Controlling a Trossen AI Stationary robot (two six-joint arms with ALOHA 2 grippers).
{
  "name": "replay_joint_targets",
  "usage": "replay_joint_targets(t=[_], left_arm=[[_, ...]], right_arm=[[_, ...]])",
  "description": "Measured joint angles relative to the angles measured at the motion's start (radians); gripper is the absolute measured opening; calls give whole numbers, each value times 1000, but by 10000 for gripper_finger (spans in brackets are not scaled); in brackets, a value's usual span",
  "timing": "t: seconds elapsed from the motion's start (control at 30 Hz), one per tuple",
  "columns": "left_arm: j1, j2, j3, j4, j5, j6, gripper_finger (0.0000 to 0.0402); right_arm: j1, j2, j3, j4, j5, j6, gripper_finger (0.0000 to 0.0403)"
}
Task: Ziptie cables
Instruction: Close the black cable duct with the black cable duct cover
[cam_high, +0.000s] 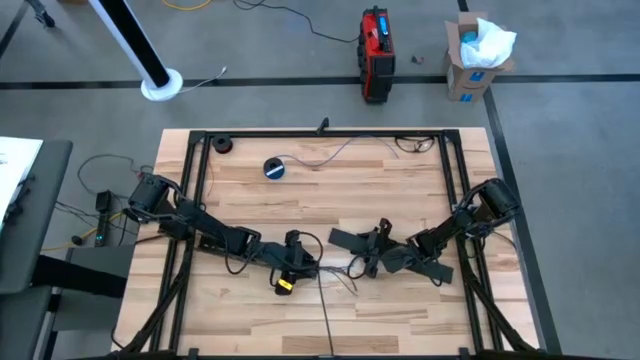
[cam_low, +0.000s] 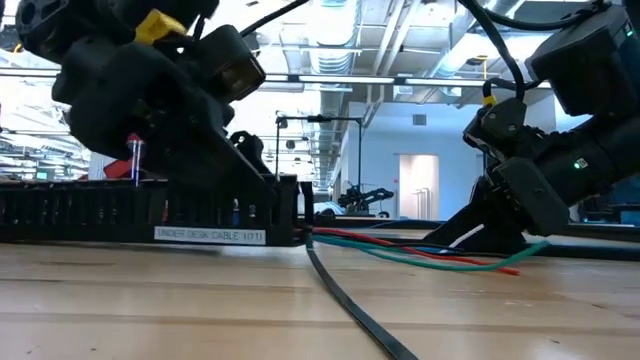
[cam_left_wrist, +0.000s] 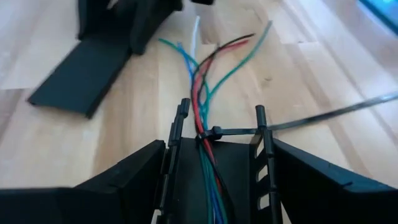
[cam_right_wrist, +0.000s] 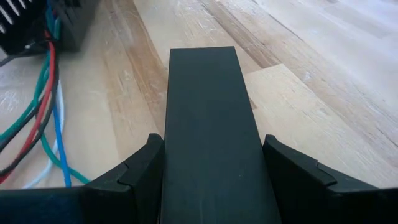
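A bundle of thin red, green, blue and dark cables (cam_left_wrist: 202, 93) runs out of the end of a black slotted cable tray (cam_low: 150, 215) at the table's middle. A black ziptie (cam_left_wrist: 214, 132) loops around the bundle at the tray's mouth. Its long tail (cam_low: 350, 300) trails toward the near edge. My left gripper (cam_left_wrist: 211, 149) is shut on the tray. My right gripper (cam_right_wrist: 214, 143) is shut on a flat black strip (cam_right_wrist: 202, 93), a little to the right of the cables (cam_right_wrist: 43, 93). In the high view the two grippers (cam_high: 290, 262) (cam_high: 372, 255) nearly face each other. My left gripper has the slotted tray between its two fingers, one on each side wall (cam_left_wrist: 176, 134), at the end where the cables come out. The fingers lie along the tray, slanting down. The tray sits level, low over the table. My right gripper pinches the flat black strip by its two long edges (cam_right_wrist: 168, 155) between its two fingers. The fingers lie along the strip, which reaches forward from them. Its far end (cam_right_wrist: 202, 53) lies on the wood.
A blue-and-black tape roll (cam_high: 275, 168) lies toward the far left. A black frame (cam_high: 320, 133) runs around the table's edges, with a loose wire (cam_high: 340, 152) near its far bar. The other end of the flat black strip is under the right arm.
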Motion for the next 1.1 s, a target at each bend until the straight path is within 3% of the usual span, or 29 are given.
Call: replay_joint_targets(t=[0.7, 0.97, 1.1], left_arm=[[-10, 0, 1, 53, -4, -19, 264], [-35, 128, 3, 222, 12, -87, 264], [-37, 131, 3, 211, 50, -96, 264]], right_arm=[[-25, 1, -1, 17, -9, -13, 227], [-26, 1, -1, 17, -10, -13, 227], [-26, 1, -1, 17, -12, -29, 227]])
